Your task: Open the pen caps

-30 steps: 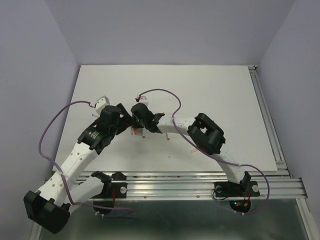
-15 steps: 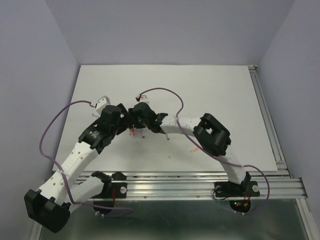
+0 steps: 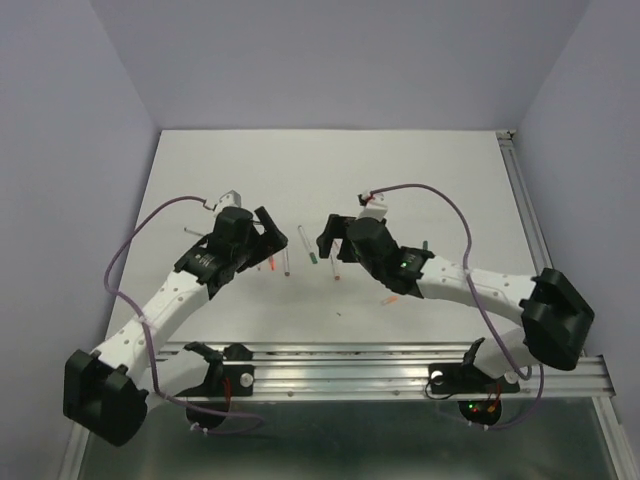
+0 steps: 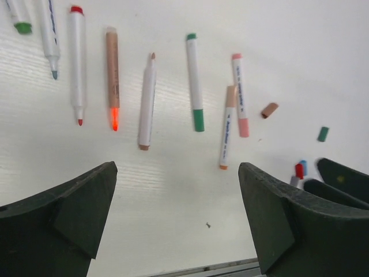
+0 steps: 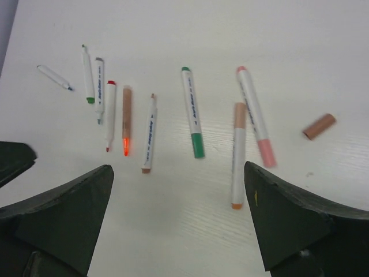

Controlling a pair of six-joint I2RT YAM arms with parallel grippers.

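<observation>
Ahead of the left jaws and off to their right, loose caps lie on the bench (image 3: pixel 450 180). There is a brown cap (image 4: pixel 269 109), a loose green cap (image 4: pixel 323 134) farther right, and a red cap (image 4: pixel 298 171) touching a blue cap (image 4: pixel 304 166). The red and blue pair sits near the tip of the jaw on the right of that view. Straight ahead, in line with the gap between those jaws, two caps sit on their pens: a fitted green cap (image 4: pixel 198 120) and a pink cap (image 4: pixel 243 127), near each other. Ahead and to the left, a red pen (image 4: pixel 76 63) and an orange pen (image 4: pixel 112 69) lie with tips bare. The left jaws are spread wide, gripping nothing. The right jaws are likewise spread wide and empty; the same row of pens lies ahead of their gap, with the brown cap ahead to their right. Both pairs hang above the bench, well apart.
</observation>
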